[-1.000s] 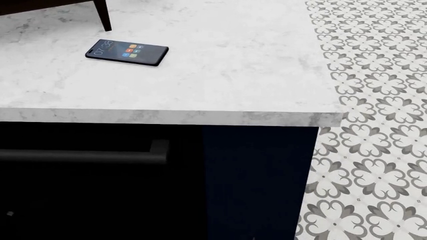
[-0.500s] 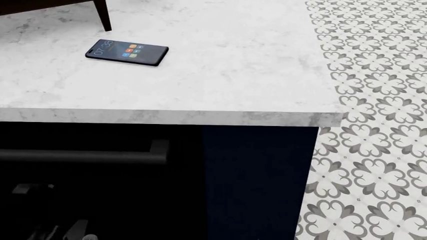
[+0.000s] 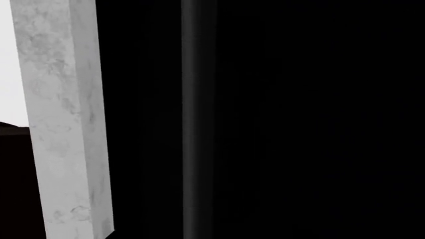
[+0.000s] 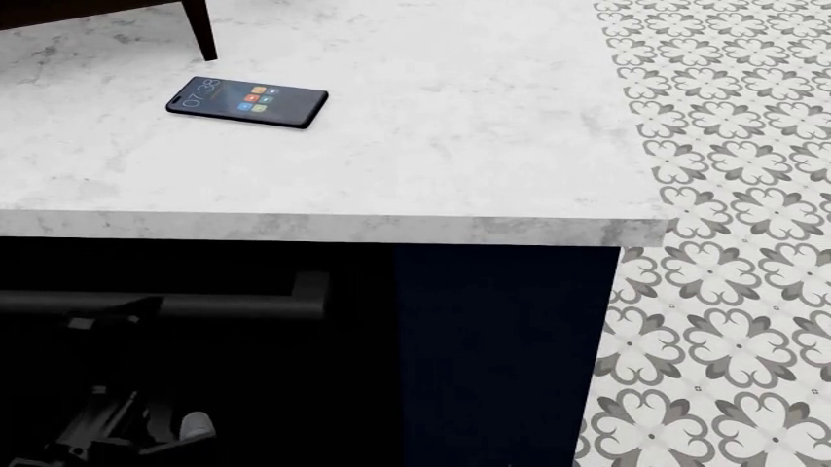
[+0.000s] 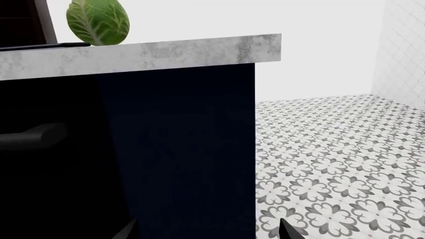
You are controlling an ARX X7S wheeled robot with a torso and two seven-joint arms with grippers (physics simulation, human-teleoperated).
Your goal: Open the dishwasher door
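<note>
The dishwasher door (image 4: 195, 379) is the flat black panel under the counter at the lower left of the head view. Its long dark bar handle (image 4: 169, 304) runs across it to an end bracket (image 4: 309, 287). My left gripper (image 4: 120, 313) reaches up from below, its tip just under the bar. I cannot tell how its jaws stand. The left wrist view shows the bar (image 3: 197, 119) close up, with no fingers in sight. My right gripper (image 5: 207, 231) is open and empty, facing the navy cabinet panel (image 5: 179, 149). The handle's end (image 5: 33, 135) shows beside it.
A white marble counter (image 4: 429, 146) tops the cabinets, with a phone (image 4: 247, 101) and a dark furniture leg (image 4: 200, 29) on it. A green leafy vegetable (image 5: 97, 20) sits on the counter. The handle-less navy panel (image 4: 507, 360) is right of the door. Patterned floor tiles (image 4: 727, 321) lie at right.
My left arm has risen into the head view at the lower left, and its gripper has moved up to just under the handle bar. Nothing else has moved.
</note>
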